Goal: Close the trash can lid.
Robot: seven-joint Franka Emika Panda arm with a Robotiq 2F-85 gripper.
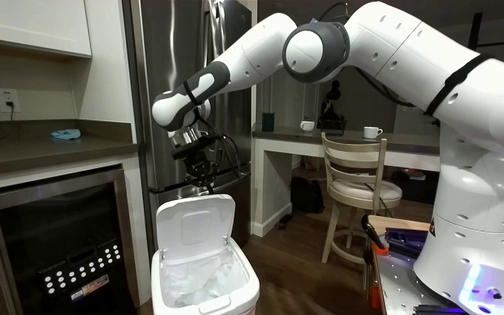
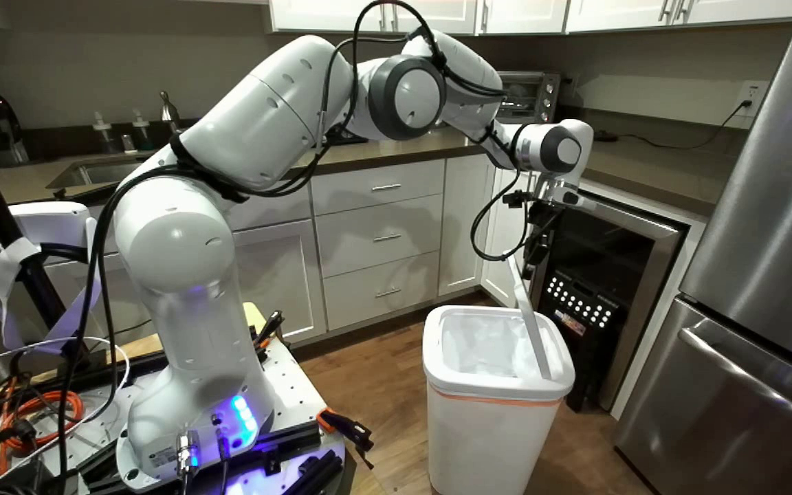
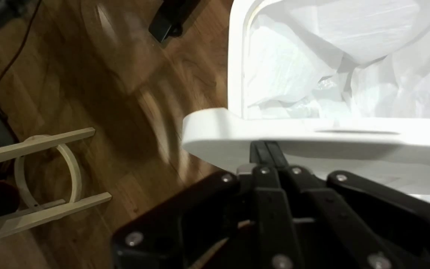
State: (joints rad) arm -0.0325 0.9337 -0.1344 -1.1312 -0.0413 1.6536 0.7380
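The white trash can stands on the floor with a white bag inside; it also shows in an exterior view and in the wrist view. Its lid is open, standing nearly upright and tilted slightly forward over the can's opening; it also shows in an exterior view and in the wrist view. My gripper has its two fingers together with nothing between them. It is behind the lid's outer face, near the top edge, also in both exterior views. I cannot tell whether the fingertips touch the lid.
A steel fridge and a black-fronted under-counter appliance stand close behind the can. A wooden chair stands near a desk counter. The robot base stands on a metal-topped table. White drawers line the wall.
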